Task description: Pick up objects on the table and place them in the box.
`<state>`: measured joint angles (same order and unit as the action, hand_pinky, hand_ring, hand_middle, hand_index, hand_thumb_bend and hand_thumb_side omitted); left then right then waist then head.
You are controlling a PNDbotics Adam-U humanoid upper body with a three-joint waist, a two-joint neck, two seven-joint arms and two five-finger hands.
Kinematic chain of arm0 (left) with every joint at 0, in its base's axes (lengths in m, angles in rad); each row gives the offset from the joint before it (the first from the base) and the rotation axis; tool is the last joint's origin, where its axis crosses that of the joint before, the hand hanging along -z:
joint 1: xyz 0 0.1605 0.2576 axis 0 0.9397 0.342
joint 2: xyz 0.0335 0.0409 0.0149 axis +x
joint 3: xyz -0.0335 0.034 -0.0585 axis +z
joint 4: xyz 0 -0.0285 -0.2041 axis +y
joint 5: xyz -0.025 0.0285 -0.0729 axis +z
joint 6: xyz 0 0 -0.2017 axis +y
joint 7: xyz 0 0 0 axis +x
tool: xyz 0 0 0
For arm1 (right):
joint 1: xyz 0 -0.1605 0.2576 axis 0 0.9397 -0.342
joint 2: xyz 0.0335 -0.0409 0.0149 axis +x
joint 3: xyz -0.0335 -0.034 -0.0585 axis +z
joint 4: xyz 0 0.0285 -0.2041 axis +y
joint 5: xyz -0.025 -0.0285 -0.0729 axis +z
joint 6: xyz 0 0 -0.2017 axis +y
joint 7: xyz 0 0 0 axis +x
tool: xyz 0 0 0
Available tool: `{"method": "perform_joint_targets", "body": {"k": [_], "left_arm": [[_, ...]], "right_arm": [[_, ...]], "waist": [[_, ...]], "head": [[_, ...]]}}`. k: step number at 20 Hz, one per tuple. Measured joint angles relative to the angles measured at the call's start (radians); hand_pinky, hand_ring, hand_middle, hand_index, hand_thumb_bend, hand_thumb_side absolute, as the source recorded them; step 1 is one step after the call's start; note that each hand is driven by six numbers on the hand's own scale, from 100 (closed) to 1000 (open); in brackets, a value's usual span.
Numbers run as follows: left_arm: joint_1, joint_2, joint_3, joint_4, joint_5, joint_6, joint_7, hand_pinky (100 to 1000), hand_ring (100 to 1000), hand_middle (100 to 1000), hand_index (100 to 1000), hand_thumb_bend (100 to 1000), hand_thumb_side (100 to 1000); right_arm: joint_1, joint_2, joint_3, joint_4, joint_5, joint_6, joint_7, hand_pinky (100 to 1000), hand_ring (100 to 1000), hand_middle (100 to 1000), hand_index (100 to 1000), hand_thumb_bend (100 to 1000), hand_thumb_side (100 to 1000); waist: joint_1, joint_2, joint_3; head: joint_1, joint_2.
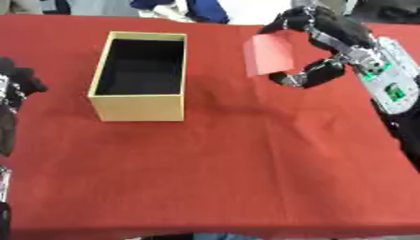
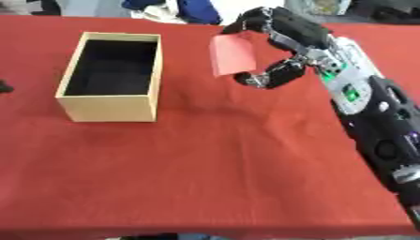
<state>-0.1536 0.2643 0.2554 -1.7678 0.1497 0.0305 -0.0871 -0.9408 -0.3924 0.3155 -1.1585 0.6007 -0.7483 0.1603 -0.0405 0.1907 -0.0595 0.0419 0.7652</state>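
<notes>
**Carry the block to the box**

The right hand (image 2: 279,47) pinches a pink block (image 2: 233,54) between fingers and thumb, lifted off the red desk (image 1: 246,164), right of the open box (image 1: 139,75). Best to swing left until the block hangs over the dark opening, then release. The left hand (image 1: 16,84) idles at the left edge; whether spread or curled, I cannot tell.
</notes>
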Motion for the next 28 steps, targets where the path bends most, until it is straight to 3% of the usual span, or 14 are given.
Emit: {"method": "perform_joint_targets", "body": {"k": [8,17,21,22,23,26,28], "left_arm": [[-0.022,0.001,-0.026,0.005,0.009,-0.001,-0.027,844,593,521,648,305,719],[-0.061,0.004,-0.057,0.005,0.02,0.003,-0.058,844,594,521,648,305,718],[-0.071,0.004,-0.068,0.006,0.026,0.005,-0.07,844,594,521,648,305,719],[-0.073,0.004,-0.069,0.006,0.027,0.006,-0.073,845,594,522,648,305,719],[-0.075,0.004,-0.072,0.006,0.027,0.006,-0.074,844,594,521,648,305,719],[-0.076,0.004,-0.073,0.006,0.027,0.006,-0.078,845,595,522,648,305,720],[-0.076,0.004,-0.073,0.006,0.027,0.006,-0.078,845,595,522,649,305,720]], "right_arm": [[-0.105,0.076,-0.049,0.087,0.036,-0.006,0.003,695,698,317,816,376,100],[-0.158,0.197,-0.105,0.233,0.202,-0.029,-0.016,708,716,369,837,392,100],[-0.162,0.253,-0.138,0.307,0.292,-0.03,-0.029,715,732,460,850,405,100],[-0.164,0.263,-0.144,0.32,0.314,-0.031,-0.036,725,754,553,858,412,104],[-0.167,0.272,-0.149,0.329,0.331,-0.032,-0.043,729,763,589,864,418,127],[-0.168,0.285,-0.154,0.344,0.376,-0.039,-0.068,759,811,776,907,474,280],[-0.168,0.288,-0.155,0.347,0.392,-0.044,-0.078,781,841,854,933,514,354]], "waist": [[-0.014,0.001,0.074],[-0.027,0.017,0.17],[-0.029,0.02,0.189],[-0.029,0.021,0.191],[-0.029,0.022,0.192],[-0.029,0.025,0.193],[-0.029,0.025,0.193]], "head": [[-0.042,0.0],[-0.108,0.0],[-0.126,0.0],[-0.129,0.0],[-0.131,0.0],[-0.133,0.0],[-0.133,0.0]]}}
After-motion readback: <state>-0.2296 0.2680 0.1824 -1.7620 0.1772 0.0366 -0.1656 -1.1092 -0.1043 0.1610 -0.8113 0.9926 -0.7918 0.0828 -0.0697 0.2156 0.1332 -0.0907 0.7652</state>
